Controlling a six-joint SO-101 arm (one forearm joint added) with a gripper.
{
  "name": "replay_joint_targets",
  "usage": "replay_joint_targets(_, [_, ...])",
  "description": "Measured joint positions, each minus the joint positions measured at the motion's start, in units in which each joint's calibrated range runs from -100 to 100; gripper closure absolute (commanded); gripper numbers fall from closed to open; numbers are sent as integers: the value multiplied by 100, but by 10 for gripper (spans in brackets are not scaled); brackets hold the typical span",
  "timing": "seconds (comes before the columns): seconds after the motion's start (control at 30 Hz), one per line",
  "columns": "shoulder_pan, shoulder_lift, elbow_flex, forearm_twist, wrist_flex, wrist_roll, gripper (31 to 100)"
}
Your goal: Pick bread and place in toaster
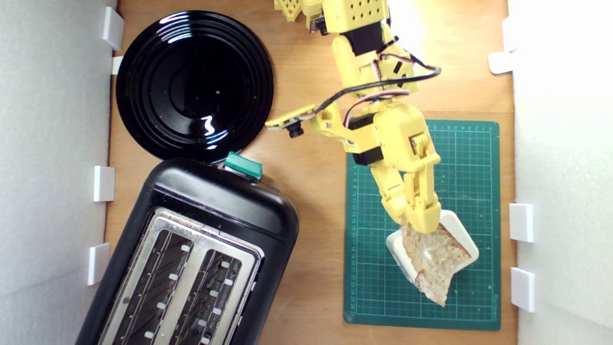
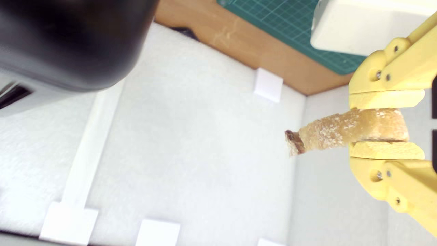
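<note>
- Pinching the bread [image 2: 341, 133] between closed yellow gripper [image 2: 384, 140], pale holey crumb and brown crust showing
- Hanging over the white block [image 1: 459, 232] on the green mat [image 1: 474, 163]
- Sitting well apart, the toaster [image 1: 201, 249], cut off by frame edge

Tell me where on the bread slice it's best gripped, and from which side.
Grip the bread across its flat faces at one end, as the tool does now. The slice is thin, so pinching its thickness leaves the long free end clear to lower into a slot of the toaster.
</note>
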Motion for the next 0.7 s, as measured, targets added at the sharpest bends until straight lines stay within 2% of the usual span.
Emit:
replay_joint_targets(0.2, [0, -1235, -9, -18, 1314, 585, 826])
replay_joint_targets(0.47, [0, -1428, -1184, -27, 3475, 1257, 826])
replay_joint_targets(0.6, [0, -1504, -2062, -27, 4398, 2054, 826])
replay_joint_targets(0.7, [27, -1554, -2598, -231, 4941, 2510, 826])
